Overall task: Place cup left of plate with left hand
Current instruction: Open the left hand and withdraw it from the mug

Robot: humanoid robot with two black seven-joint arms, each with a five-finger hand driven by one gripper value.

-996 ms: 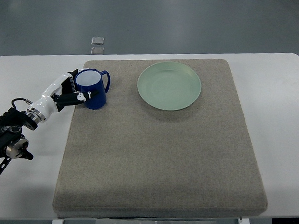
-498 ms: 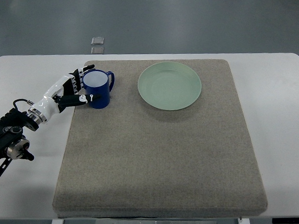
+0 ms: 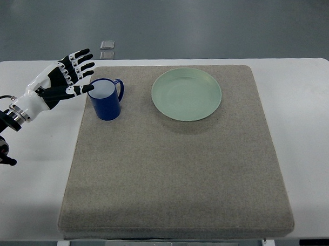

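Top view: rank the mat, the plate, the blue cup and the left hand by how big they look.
1. Grey mat, by far the largest.
2. Green plate.
3. Left hand, open, though it may sit nearer the camera.
4. Blue cup.

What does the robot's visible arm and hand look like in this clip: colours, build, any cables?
Only the left hand and its arm show. The hand has a white shell over the back and black segmented fingers with small white patches at the joints. A silvery metal ring forms the wrist, and behind it the forearm is black machinery. A thin black cable loops near the wrist.
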